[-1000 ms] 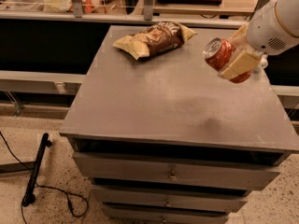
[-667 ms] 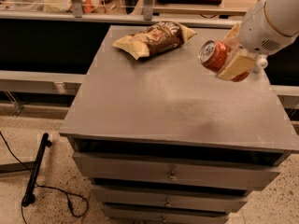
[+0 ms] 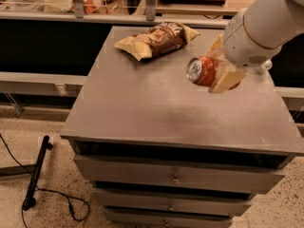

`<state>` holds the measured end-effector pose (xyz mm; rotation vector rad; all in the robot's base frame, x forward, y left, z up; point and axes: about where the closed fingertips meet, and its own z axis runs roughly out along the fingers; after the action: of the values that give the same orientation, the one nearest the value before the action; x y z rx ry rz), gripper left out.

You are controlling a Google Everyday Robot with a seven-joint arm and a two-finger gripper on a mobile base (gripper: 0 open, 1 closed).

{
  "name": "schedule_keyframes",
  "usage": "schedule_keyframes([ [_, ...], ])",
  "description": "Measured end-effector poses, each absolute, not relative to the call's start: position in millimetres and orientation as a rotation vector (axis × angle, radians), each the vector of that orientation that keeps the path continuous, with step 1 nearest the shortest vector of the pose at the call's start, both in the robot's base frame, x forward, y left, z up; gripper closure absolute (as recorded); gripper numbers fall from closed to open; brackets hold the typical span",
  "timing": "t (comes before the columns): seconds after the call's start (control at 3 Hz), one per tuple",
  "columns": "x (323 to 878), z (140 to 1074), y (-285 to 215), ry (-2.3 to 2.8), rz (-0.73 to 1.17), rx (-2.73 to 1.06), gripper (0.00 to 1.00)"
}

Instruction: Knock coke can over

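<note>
The coke can, red with a silver top, lies on its side between the tan fingers of my gripper. Its top faces left toward the camera. The gripper is shut on the can, at the right side of the grey table top, with the can held well above the surface. The white arm reaches in from the upper right and hides the far end of the can.
A brown and tan chip bag lies flat at the back of the table. Drawers sit under the top. A black stick and cable lie on the floor at left. A shelf with clutter runs behind.
The gripper has moved left and slightly toward the table's middle with the can in it. The can has turned so its top faces the camera more. The chip bag has not moved.
</note>
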<state>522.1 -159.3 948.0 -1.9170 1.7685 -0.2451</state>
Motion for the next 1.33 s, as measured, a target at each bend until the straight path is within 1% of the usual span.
schedule_keyframes([
  [0.67, 499, 914, -125, 1.525, -0.239, -2.23, 1.0],
  [1.0, 498, 891, -117, 1.466, -0.182, -2.365, 1.0],
  [1.33, 505, 874, -121, 1.447, -0.135, -2.48, 1.0],
])
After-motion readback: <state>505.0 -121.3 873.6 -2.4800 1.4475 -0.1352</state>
